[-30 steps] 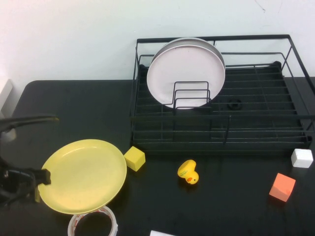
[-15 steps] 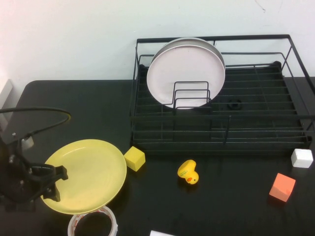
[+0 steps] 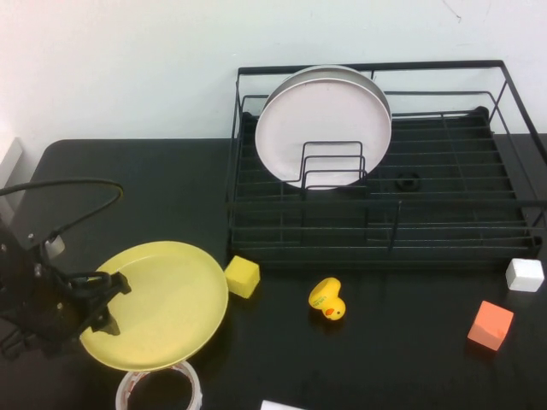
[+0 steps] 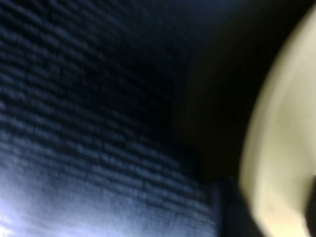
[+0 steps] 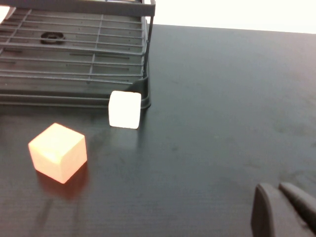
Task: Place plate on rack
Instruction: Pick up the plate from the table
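While the yellow plate [image 3: 158, 303] lies low over the table [image 3: 171, 188], well short of the rack [image 3: 376, 162], the left gripper [image 3: 107, 301] is closing on its outer rim. Carrying and slotting it beside the pale plate [image 3: 323, 124] remain, it seems. The right gripper [image 5: 279, 207], fingers together, idles beyond the rack's far end.

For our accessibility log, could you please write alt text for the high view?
The left gripper is at the left rim of the yellow plate on the black table, beside a yellow cube. Behind, a black wire rack holds an upright white plate. The right gripper is out of view.
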`<act>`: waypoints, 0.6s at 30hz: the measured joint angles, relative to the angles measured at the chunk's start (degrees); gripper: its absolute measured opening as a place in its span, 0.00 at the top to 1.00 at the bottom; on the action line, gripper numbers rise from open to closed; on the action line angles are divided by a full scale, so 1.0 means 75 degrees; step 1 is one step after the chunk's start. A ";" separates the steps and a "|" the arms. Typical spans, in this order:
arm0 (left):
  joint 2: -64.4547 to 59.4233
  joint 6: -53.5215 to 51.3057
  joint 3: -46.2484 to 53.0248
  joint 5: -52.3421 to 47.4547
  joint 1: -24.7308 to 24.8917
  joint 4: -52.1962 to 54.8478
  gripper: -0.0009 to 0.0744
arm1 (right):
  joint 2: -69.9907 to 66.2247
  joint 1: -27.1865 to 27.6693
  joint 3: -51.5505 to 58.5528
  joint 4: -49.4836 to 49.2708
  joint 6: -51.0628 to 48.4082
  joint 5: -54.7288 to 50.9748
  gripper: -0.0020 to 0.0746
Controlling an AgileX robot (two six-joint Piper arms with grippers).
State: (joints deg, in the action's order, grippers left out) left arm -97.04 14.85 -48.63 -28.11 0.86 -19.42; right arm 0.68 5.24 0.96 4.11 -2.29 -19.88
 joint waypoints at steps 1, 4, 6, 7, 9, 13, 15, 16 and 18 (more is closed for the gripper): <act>-0.0005 -0.0015 -0.0013 0.0062 0.0000 -0.0036 0.64 | 0.0000 0.0000 0.0000 0.0000 0.0000 0.0000 0.98; -0.0048 -0.0270 -0.0028 0.0211 0.0000 -0.0015 0.87 | 0.0000 0.0000 0.0000 0.0000 0.0000 0.0000 0.98; -0.0110 -0.0379 -0.0028 0.0284 -0.0013 -0.0016 0.92 | 0.0000 0.0000 0.0000 0.0000 0.0000 0.0000 0.98; -0.0108 -0.0416 -0.0028 0.0300 -0.0013 -0.0016 0.93 | 0.0000 0.0000 0.0000 0.0000 0.0000 0.0000 0.98; -0.0093 -0.0614 -0.0028 0.0317 -0.0013 -0.0092 0.95 | 0.0000 0.0000 0.0000 0.0000 0.0000 0.0000 0.98; 0.0082 -0.1147 -0.0014 0.0333 -0.0013 -0.0353 0.97 | 0.0000 0.0000 0.0000 0.0000 0.0000 0.0000 0.98; 0.0282 -0.1390 0.0001 0.0305 -0.0013 -0.0477 0.98 | 0.0000 0.0000 0.0000 0.0000 0.0000 0.0000 0.98; 0.0401 -0.1442 0.0001 0.0301 -0.0013 -0.0501 0.98 | 0.0000 0.0000 0.0000 0.0000 0.0016 0.0000 0.98; 0.0754 -0.1596 0.0001 0.0316 -0.0013 -0.0566 0.98 | 0.0000 0.0000 0.0000 0.0000 0.0016 0.0000 0.98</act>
State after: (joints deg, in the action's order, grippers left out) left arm -91.39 2.88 -48.62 -25.74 0.76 -23.67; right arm 0.68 5.24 0.96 4.11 -2.17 -19.88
